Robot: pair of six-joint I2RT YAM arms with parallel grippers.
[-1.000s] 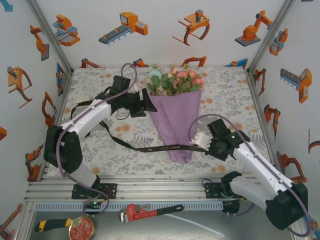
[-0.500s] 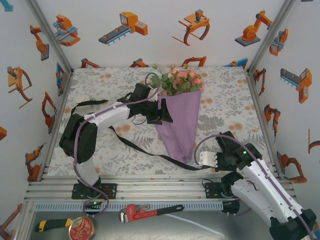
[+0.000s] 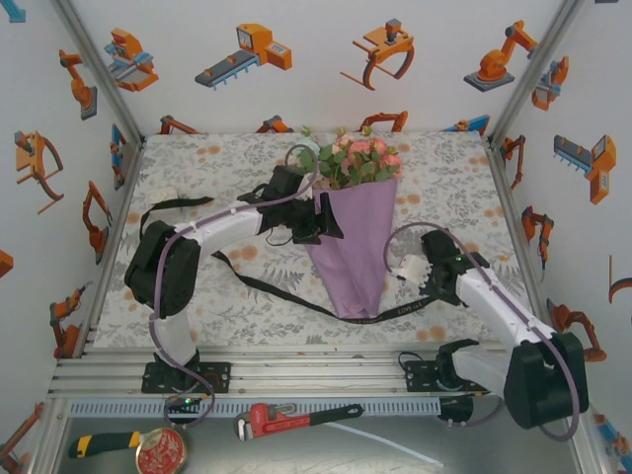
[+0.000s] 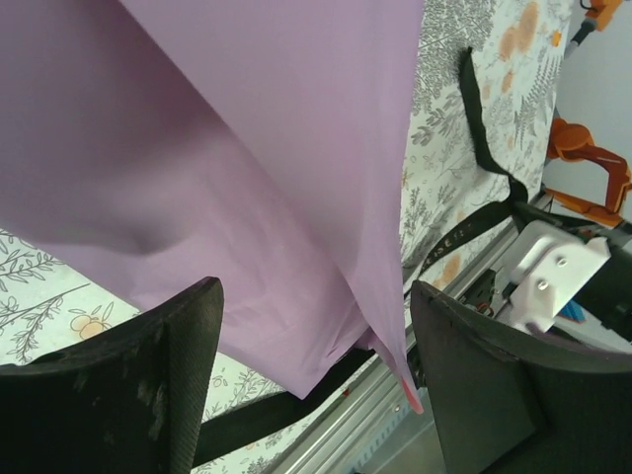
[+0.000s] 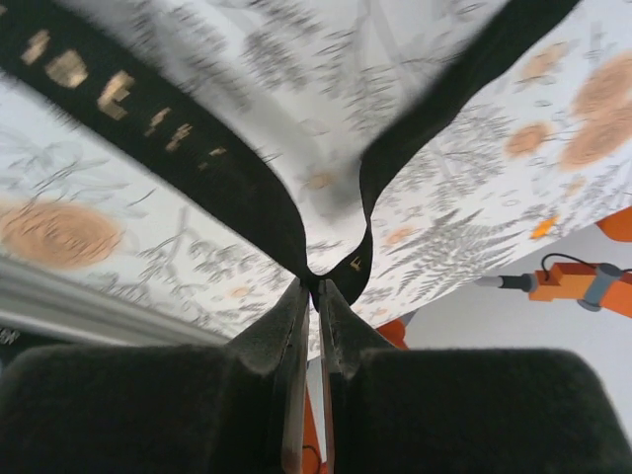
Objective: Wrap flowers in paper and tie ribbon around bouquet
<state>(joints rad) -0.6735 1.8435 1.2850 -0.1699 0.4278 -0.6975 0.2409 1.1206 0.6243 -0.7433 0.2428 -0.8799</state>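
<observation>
Up close in the right wrist view, the lettered black ribbon (image 5: pixel 148 138) is seen pinched at a fold by the near-closed right gripper (image 5: pixel 316 284). From above, the left gripper (image 3: pixel 318 219) is seen spread wide at 9 o'clock of the bouquet (image 3: pixel 357 247), laid mid-table (image 3: pixel 188 163), lilac tip at 6, flowers (image 3: pixel 351 158) at 12.

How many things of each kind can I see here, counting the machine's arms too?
Robot arms (left arm, right arm): 2
Bouquet: 1
Ribbon: 1
Red wrench: 1
Yellow-black tool: 1
Round red disc: 1
Total: 7
</observation>
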